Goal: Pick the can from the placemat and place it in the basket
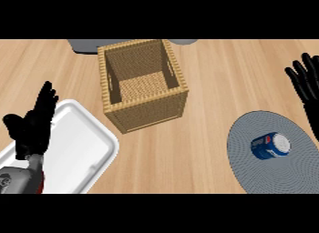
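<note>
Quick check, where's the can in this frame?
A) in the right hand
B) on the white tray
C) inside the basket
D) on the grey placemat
D: the can rests on the grey placemat, apart from the basket, and the right hand is open, holding nothing.

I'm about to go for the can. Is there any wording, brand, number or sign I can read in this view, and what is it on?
Can on the placemat: blue side with the red, white and blue Pepsi logo; any lettering is too blurred to read.
Basket: no text.
White tray: no text.
Counter: no text.
</note>
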### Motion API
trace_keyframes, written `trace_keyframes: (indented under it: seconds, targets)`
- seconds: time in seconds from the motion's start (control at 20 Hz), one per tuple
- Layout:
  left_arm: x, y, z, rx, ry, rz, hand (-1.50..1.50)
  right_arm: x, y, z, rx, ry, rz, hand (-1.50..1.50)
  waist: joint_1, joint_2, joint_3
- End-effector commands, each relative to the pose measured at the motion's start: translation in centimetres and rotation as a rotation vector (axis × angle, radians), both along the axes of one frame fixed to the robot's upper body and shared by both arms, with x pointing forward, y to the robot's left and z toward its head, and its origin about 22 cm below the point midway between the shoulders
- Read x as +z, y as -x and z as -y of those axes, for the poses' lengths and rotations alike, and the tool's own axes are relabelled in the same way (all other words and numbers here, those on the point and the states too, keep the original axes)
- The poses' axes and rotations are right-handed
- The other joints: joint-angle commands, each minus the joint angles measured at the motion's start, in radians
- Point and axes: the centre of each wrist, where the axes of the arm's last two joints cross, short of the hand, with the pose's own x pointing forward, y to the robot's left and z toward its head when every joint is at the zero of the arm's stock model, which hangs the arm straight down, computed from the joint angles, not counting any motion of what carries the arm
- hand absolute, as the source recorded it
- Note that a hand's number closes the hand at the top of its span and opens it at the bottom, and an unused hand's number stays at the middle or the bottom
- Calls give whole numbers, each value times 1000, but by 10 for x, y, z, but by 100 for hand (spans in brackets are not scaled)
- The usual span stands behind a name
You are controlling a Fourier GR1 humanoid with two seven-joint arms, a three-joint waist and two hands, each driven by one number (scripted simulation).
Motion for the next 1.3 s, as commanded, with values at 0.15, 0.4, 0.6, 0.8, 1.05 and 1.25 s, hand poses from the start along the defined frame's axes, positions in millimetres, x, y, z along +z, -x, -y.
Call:
trace_keyframes:
  seconds: [0.15,0.4,0.6,0.8,1.05,1.25]
  targets:
    - [11,-11,4,-76,-94,-55,0,-71,7,64,-16,-327,12,150,14,10,11]
    - [6,-12,6,-150,-89,-157,0,-74,12,20,190,-520,419,150,-16,-2,11]
    - [4,-9,13,-149,-99,-183,0,-95,48,0,-134,-326,419,-150,-10,-9,3]
    - [10,-17,-2,-147,-98,-170,0,-66,61,60,-313,41,273,-150,-24,-10,-1]
    - [-1,-11,-5,-139,-104,-195,0,-22,94,132,-385,512,124,-150,-34,-8,-3]
    - [7,-12,4,-144,-87,-171,0,2,110,152,-191,761,-69,-150,-24,-9,0]
